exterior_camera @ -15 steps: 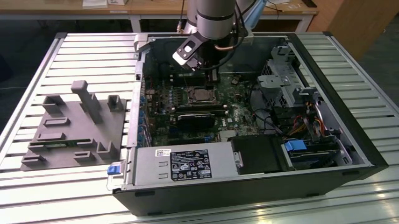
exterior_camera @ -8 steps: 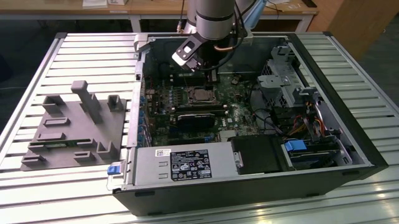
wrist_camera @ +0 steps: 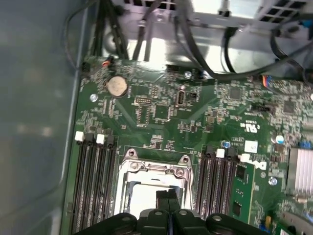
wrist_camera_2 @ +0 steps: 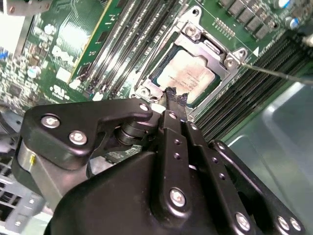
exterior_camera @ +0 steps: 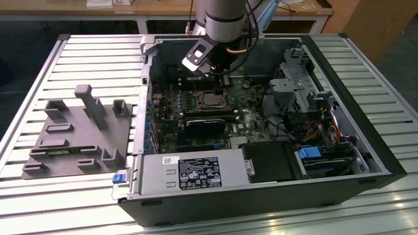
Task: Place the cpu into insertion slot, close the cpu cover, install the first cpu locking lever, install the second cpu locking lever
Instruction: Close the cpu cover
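Reaching down into an open computer case [exterior_camera: 261,205], the robot arm holds its gripper [exterior_camera: 220,82] low over the green circuit board [wrist_camera: 161,112]. The two black fingers are pressed together, with nothing showing between them. In both wrist views their tips sit at the edge of the socket [exterior_camera: 201,100], and the chip [wrist_camera_2: 188,73] lies just beyond them. The pale square chip is already seated in the socket. The thin metal cover [wrist_camera_2: 210,46] seems to lie flat around it, its cutout framing the chip's top. In the second wrist view a thin metal rod [wrist_camera_2: 274,72] runs away from one socket corner, its long axis pointing out over the memory slots, on the side away from the fingertips. I take it for a locking lever not yet latched, though I cannot be sure.
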You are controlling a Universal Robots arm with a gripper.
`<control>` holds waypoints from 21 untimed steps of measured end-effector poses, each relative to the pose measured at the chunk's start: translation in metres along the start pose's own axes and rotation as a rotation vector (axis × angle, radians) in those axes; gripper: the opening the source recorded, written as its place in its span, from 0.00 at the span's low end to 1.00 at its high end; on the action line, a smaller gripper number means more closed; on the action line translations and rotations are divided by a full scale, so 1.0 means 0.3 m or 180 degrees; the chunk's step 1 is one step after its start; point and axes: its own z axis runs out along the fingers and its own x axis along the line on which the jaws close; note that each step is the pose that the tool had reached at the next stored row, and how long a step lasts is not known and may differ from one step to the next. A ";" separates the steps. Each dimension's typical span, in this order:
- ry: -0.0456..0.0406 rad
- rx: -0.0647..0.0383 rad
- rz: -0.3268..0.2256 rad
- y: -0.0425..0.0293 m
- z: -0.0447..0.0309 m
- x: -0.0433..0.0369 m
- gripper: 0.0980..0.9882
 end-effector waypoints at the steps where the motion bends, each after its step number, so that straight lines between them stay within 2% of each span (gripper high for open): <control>1: -0.0001 0.0001 -0.0056 0.000 0.000 0.000 0.01; 8: 0.0003 0.0004 -0.0461 0.000 0.003 0.000 0.01; 21: 0.0031 0.0007 -0.1214 0.000 0.010 0.000 0.01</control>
